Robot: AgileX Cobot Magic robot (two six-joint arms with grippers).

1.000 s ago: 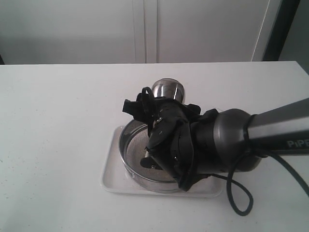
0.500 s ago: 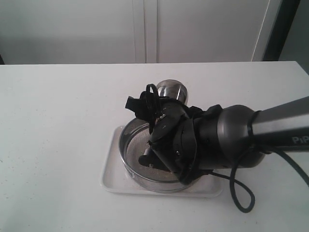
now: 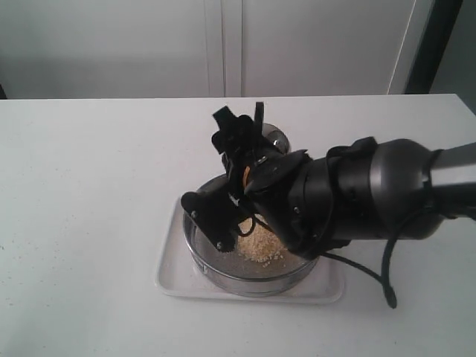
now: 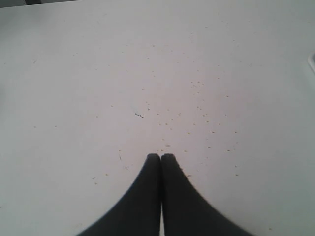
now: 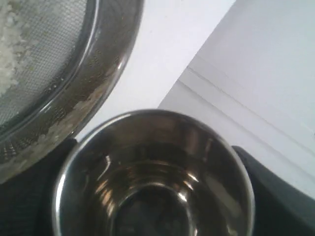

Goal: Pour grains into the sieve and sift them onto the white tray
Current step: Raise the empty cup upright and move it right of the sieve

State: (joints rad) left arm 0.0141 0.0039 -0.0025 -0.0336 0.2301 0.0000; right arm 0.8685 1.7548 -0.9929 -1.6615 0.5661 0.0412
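Grains, where: heaped in a little pile (image 3: 259, 245) on the mesh of the sieve (image 3: 216, 271), right under the tipped cup (image 5: 152, 182).
Grains, look: pale yellow and whitish bits, really fine. A few cling to the sieve wall in the right wrist view.
Grains, handling: I'd guess loose, light and runny like sand, quick to bounce and scatter. You can't pick them up, so you move whatever holds them.
Sieve, handling: probably stiff, fairly light, with a smooth slippery steel ring. I'd pinch the rim on its free left side and keep it level.
Sieve, where: sitting inside the white tray (image 3: 172, 275), near the middle of the surface (image 3: 89, 186).
Right tool (image 3: 230, 178): spread wide and pinching the cup's sides. The cup looks empty inside.
Left tool (image 4: 161, 162): pressed together, holding nothing, over bare speckled surface.
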